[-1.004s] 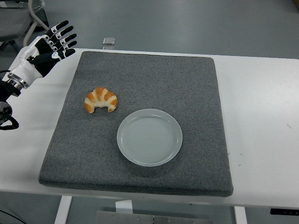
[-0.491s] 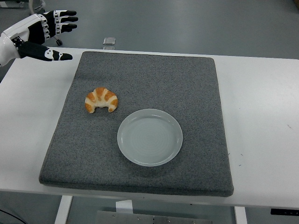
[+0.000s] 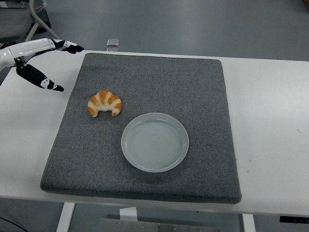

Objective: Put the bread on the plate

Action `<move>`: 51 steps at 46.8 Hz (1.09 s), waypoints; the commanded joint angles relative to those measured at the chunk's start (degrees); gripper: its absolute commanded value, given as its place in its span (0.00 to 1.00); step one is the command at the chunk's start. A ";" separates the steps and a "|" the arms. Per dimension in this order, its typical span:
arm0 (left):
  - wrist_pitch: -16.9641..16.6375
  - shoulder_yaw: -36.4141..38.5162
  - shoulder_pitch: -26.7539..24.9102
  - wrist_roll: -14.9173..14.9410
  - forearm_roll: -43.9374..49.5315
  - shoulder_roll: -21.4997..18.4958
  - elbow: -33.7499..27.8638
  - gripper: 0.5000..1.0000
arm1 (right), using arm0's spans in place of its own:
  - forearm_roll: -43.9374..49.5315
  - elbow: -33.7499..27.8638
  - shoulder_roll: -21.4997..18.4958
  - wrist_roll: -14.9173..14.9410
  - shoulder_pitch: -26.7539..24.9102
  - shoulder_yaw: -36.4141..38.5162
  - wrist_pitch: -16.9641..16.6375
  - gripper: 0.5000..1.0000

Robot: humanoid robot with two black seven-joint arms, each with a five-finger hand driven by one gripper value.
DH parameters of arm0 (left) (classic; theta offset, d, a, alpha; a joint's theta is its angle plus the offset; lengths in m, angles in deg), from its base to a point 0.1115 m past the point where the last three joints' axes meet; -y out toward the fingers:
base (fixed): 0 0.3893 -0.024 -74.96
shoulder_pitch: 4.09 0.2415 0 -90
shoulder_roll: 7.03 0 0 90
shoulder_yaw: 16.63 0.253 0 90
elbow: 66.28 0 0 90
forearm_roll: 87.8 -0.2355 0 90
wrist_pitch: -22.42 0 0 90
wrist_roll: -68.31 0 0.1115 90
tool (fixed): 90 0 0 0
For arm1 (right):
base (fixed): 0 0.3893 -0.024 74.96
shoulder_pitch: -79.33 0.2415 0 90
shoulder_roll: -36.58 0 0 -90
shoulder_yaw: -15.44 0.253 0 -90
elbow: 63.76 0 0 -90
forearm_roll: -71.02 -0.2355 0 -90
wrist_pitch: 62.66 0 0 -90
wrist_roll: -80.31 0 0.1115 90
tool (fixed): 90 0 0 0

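Head view: over the last second the left hand (image 3: 36, 60) has swung from a raised pose at the far-left corner, palm rolled over, to a flat reach with its fingers (image 3: 67, 47) stretched toward the grey mat (image 3: 145, 87) and the thumb splayed downward. The fingers are released and grasp nothing. The hand now hovers over the white surface (image 3: 270, 106) just off the mat's far-left corner, well apart from the bread. I judge this as the opening of the approach: the hand is shaping for a reach, and the grasp itself is not yet begun.

The bread (image 3: 105, 103) and the plate (image 3: 154, 142) lie exactly where they did a second ago. The bread, a croissant, rests on the mat's left half, near the plate's upper-left rim but not touching it. Its long axis runs roughly left to right, slightly dropping toward the right; the arch faces away from the robot and both tips point toward the near edge.

The right arm is out of view.
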 commanded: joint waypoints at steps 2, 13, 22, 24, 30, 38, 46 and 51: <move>-2.74 0.13 0.21 -0.01 -2.86 0.67 0.35 0.97 | -0.01 0.05 0.00 -0.09 -0.02 -0.04 0.00 0.86; -6.52 1.63 3.37 -0.01 -3.30 8.40 4.91 0.97 | 0.08 0.05 0.00 0.00 -0.02 -0.04 0.00 0.86; -9.42 2.16 5.48 -0.09 -3.39 15.35 10.45 0.97 | 0.08 0.05 0.00 0.00 -0.11 -0.04 0.00 0.86; -9.77 2.16 5.83 -0.09 -3.30 16.40 11.16 0.97 | -0.01 0.05 0.00 0.00 -0.11 -0.04 0.00 0.86; -11.62 2.16 6.71 -0.18 -3.30 19.83 13.35 0.97 | 0.08 0.05 0.00 0.00 -0.11 -0.04 0.00 0.86; -12.76 2.16 8.12 -0.44 -3.30 23.08 15.55 0.96 | 0.08 0.05 0.00 0.00 -0.11 -0.04 0.00 0.86; -13.03 2.16 8.82 -0.53 -3.30 24.58 16.08 0.96 | 0.08 0.05 0.00 0.00 -0.11 -0.04 0.00 0.86; -13.47 2.16 8.82 -0.71 -3.30 26.33 17.92 0.95 | 0.08 0.05 0.00 0.00 -0.11 -0.04 0.00 0.86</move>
